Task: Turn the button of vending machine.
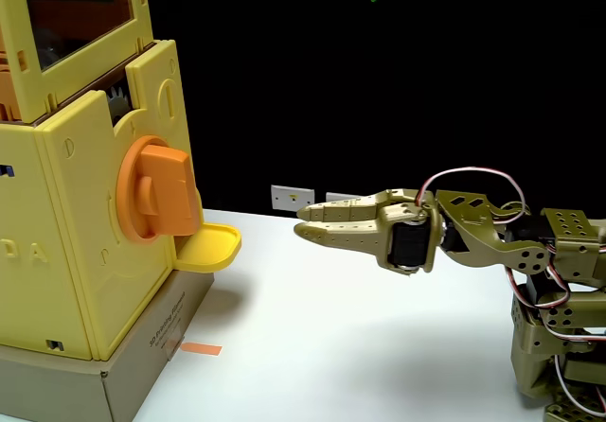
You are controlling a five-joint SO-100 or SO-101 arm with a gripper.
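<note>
The vending machine [76, 223] is a tall yellow plastic box at the left of the fixed view, with orange-tinted window panels on top and a grey cardboard base [142, 356]. Its button [156, 190], a big orange round knob with a thick raised bar standing roughly upright, faces right. My olive-green gripper [303, 223] hovers over the white table, pointing left toward the machine, about a hand's width right of the button and slightly lower. Its fingers lie close together with nothing between them.
A yellow curved tray [206, 245] juts out just below the button, between it and the gripper. A small orange tape strip [200, 349] lies on the white table [360, 346]. The arm's base [563, 346] stands at the right edge. Black backdrop behind.
</note>
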